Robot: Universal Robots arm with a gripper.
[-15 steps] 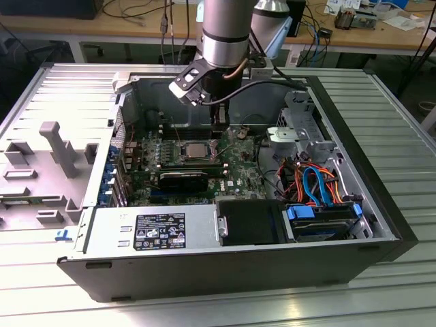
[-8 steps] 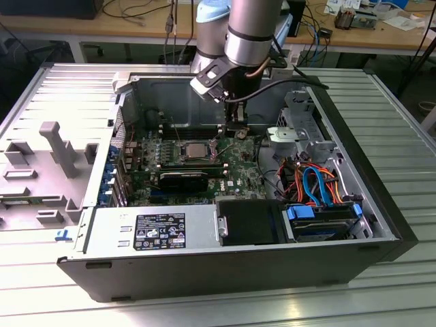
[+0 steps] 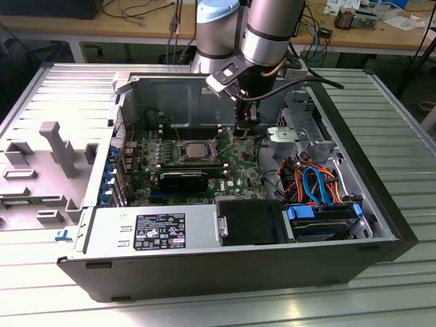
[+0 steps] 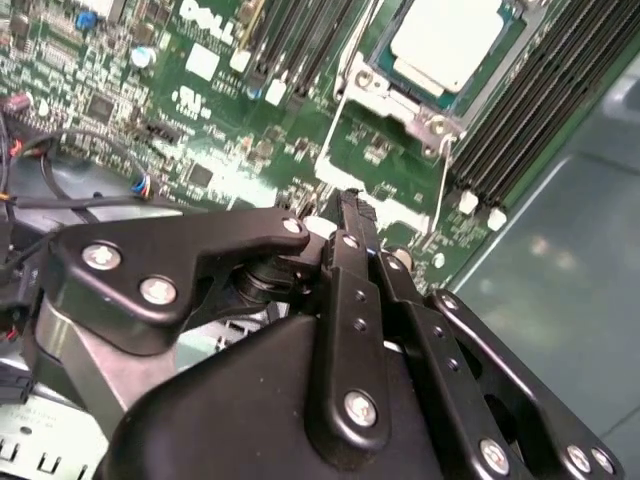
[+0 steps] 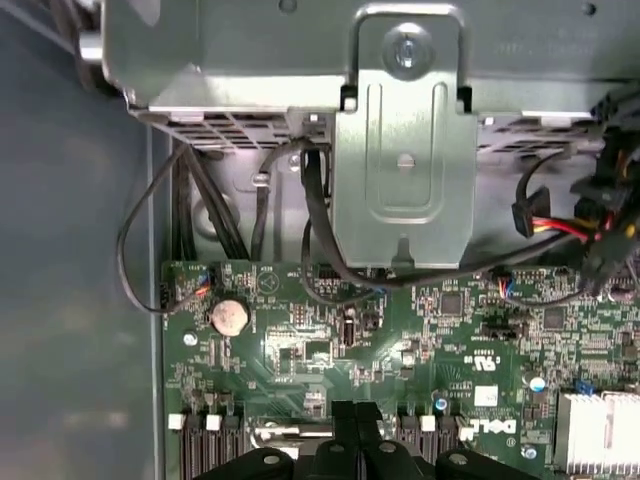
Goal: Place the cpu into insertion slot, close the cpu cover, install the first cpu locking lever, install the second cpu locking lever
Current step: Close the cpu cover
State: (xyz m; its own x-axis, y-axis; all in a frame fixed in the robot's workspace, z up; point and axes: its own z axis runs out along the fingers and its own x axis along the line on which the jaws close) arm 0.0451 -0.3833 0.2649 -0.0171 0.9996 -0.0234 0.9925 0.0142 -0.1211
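Your gripper, fingertips pressed together, hangs point-down from the steep arm (wrist bent toward the board) just over the green motherboard. Near it, toward the exterior view's left, the cpu lies in the insertion slot, with the cpu cover framing it.

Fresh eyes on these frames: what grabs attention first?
In the exterior view, the silver arm plunging into the open computer case stands out first. Its black gripper, shut, hangs close over the green board. Beside it, the cpu lies seated on that board with its silvery face up.
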